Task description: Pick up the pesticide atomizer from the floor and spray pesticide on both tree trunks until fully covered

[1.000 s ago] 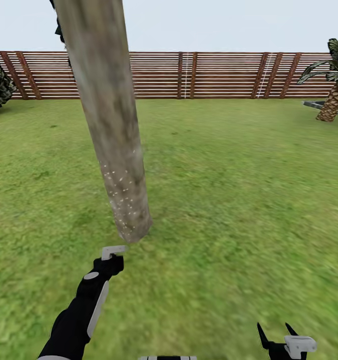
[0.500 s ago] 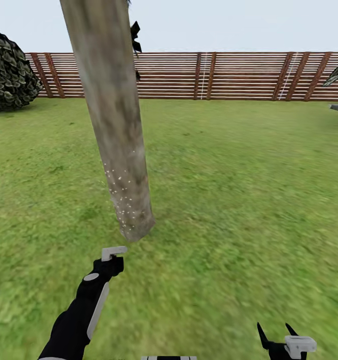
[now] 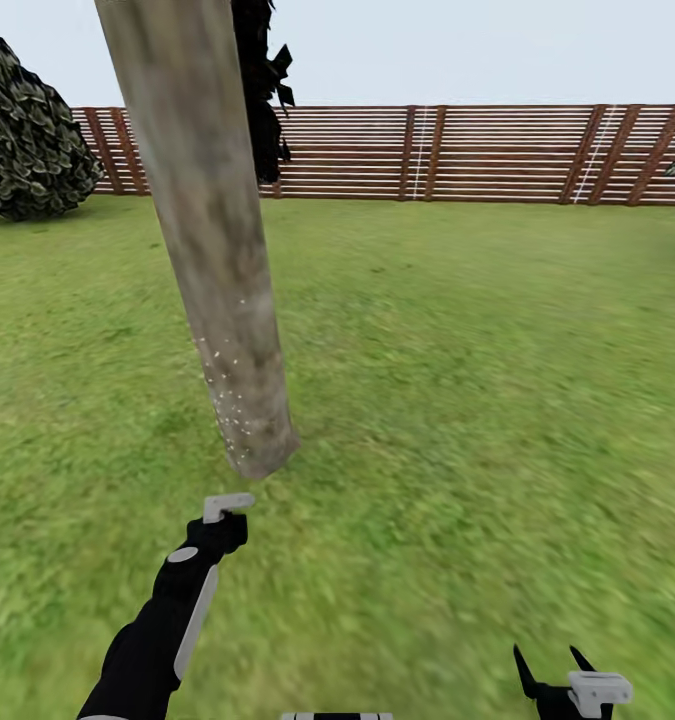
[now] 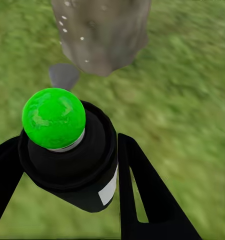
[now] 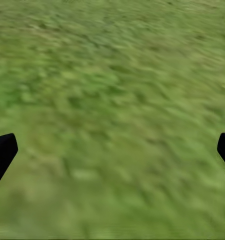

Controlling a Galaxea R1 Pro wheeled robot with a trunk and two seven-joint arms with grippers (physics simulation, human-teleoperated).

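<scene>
The tree trunk (image 3: 217, 260) rises thick and mottled grey-beige from the grass, leaning toward the upper left, with white specks on its lower part. My left gripper (image 3: 225, 515) sits just short of the trunk's base, shut on the pesticide atomizer (image 4: 75, 160), a black bottle with a bright green ball on top. In the left wrist view the trunk's speckled base (image 4: 100, 35) lies close ahead of the bottle, beyond a small grey nozzle tip (image 4: 64, 75). Low at the right, my right gripper (image 3: 552, 668) hangs open over bare grass, and its fingertips (image 5: 2, 152) stand far apart.
The floor is green lawn (image 3: 477, 400) all around. A brown slatted fence (image 3: 457, 150) closes the far side. A round dark bush (image 3: 27, 130) stands at the back left. Dark jagged foliage (image 3: 259, 90) hangs behind the trunk.
The whole view has swung left: the bush has come in at the left and the palm at the right has slid out. Both arms keep their places in the picture.
</scene>
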